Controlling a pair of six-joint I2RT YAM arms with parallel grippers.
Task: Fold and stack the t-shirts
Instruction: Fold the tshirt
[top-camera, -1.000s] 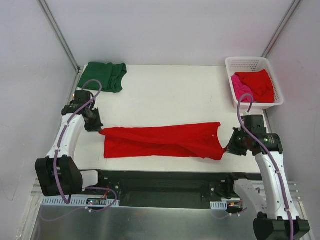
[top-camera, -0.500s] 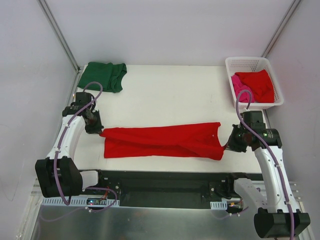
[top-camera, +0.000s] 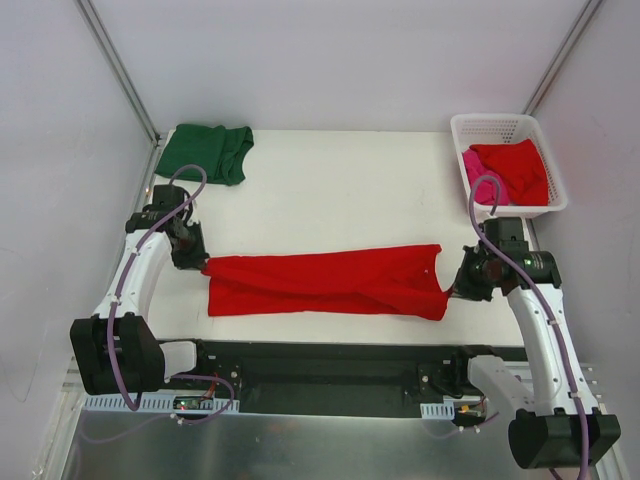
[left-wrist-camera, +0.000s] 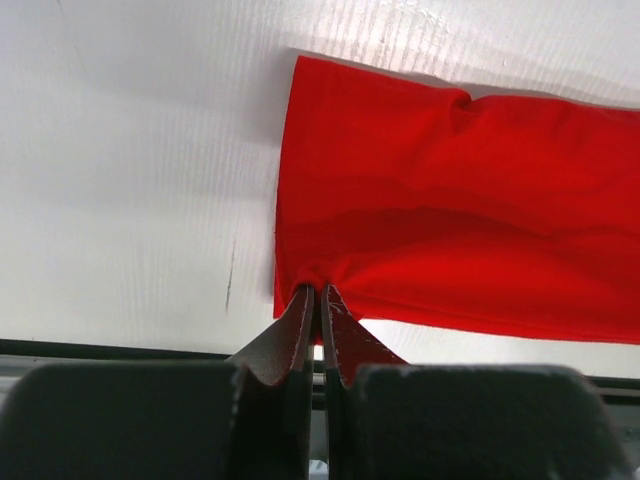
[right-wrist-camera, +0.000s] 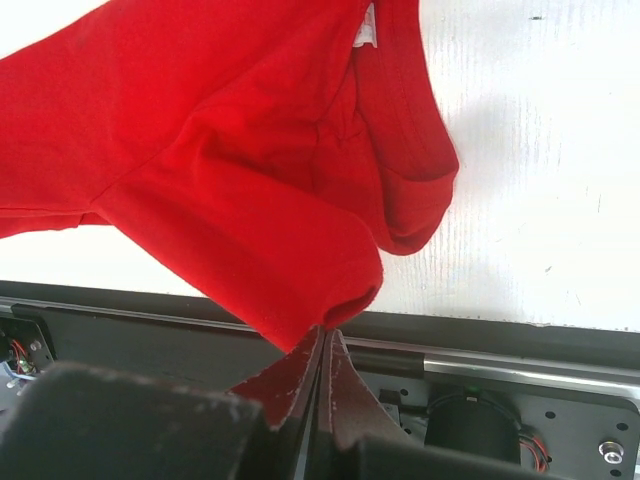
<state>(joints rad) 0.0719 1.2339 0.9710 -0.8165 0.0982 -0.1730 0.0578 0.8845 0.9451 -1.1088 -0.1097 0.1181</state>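
Observation:
A bright red t-shirt (top-camera: 320, 282) lies stretched across the white table (top-camera: 330, 190) as a long band near the front edge. My left gripper (top-camera: 203, 264) is shut on its left corner (left-wrist-camera: 300, 280), pinching the hem. My right gripper (top-camera: 450, 293) is shut on the sleeve end (right-wrist-camera: 330, 300) at the shirt's right side, where the collar (right-wrist-camera: 405, 190) sags. A dark green t-shirt (top-camera: 205, 152) sits folded at the far left corner. Another red t-shirt (top-camera: 515, 168) and a pink one (top-camera: 478, 175) lie inside the basket.
A white lattice basket (top-camera: 500, 125) stands at the far right corner of the table. A black rail (top-camera: 320, 365) runs along the table's near edge, between the arm bases. Grey walls close in the left, back and right.
The right arm has shifted slightly away from the near edge, still gripping the sleeve. The left arm and the shirt's left end have barely moved.

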